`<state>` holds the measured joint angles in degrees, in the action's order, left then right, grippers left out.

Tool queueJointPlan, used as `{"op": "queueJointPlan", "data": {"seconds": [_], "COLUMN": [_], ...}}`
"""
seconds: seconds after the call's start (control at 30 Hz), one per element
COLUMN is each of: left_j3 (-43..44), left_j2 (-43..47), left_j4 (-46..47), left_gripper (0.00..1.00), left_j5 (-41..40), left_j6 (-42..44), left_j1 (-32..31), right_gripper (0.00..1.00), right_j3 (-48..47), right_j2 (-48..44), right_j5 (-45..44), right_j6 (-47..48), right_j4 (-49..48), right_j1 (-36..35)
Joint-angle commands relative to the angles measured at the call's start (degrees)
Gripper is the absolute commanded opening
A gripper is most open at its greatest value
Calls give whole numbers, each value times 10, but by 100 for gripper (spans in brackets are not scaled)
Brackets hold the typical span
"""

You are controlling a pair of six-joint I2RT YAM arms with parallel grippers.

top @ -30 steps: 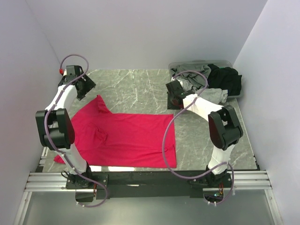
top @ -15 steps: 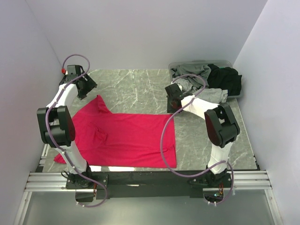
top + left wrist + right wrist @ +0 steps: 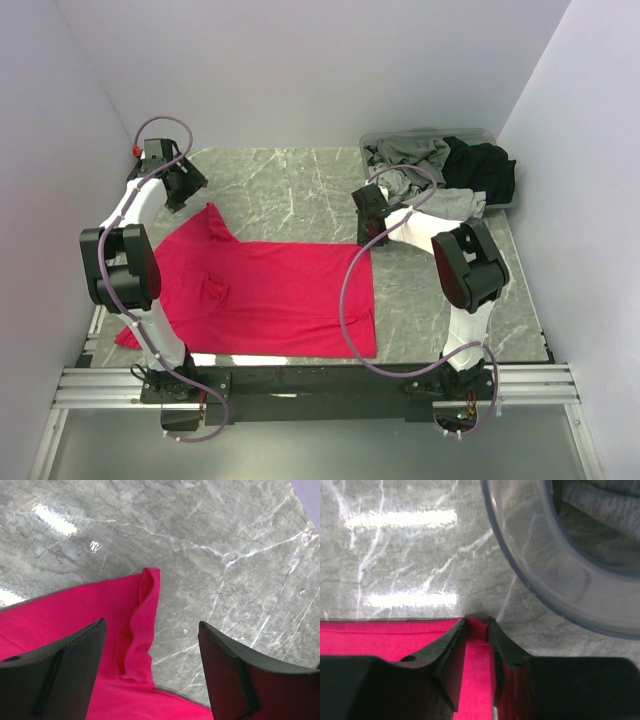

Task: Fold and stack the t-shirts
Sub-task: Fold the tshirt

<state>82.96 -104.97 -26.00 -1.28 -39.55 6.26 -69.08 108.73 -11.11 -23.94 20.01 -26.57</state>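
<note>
Overhead, the red shirt [image 3: 280, 295] lies spread on the bench [image 3: 290, 180], with the other shirts [image 3: 410, 152] heaped in the tub [image 3: 478, 131]. The right arm bends forward and down, putting the right claw [image 3: 366, 236] at the red shirt's far right corner. The left arm stretches far left, with the left claw [image 3: 186, 190] near the sleeve [image 3: 212, 220]. From the left wrist, that claw gapes wide and empty above the sleeve. From the right wrist, the right claw is nearly closed astride the corner, with no firm pinch showing. It should bite deeper past the hem before lifting.

Grey marble table [image 3: 300, 190] carries a spread red t-shirt [image 3: 270, 295] and grey tub [image 3: 545, 580].
</note>
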Motion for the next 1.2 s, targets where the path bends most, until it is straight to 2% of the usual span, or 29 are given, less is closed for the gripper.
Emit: {"op": "queueJointPlan", "data": {"seconds": [0.0,0.2,0.3,0.57,0.9,1.17], "left_j3": [26,60,91,104,100,106], "left_j2": [-6,-59,-93,-130,-161,-171], "left_j4": [10,-10,-28,-38,-10,2], "left_gripper": [80,77,75,70,65,57], "left_j5": [5,-7,-14,-36,-15,-5], "left_j6": [21,53,55,40,41,36], "left_j1": [-3,-19,-27,-27,-27,-27], "right_gripper": [29,18,15,14,14,14], "right_j3": [5,9,15,21,19,14], "right_j2": [17,11,7,1,-1,1], "right_j5": [0,1,0,-1,0,2], "right_j6": [-2,-3,-4,-7,-8,-8], "right_j4": [-17,-9,-9,-8,-5,-3], "right_j1": [3,3,3,2,2,2]}}
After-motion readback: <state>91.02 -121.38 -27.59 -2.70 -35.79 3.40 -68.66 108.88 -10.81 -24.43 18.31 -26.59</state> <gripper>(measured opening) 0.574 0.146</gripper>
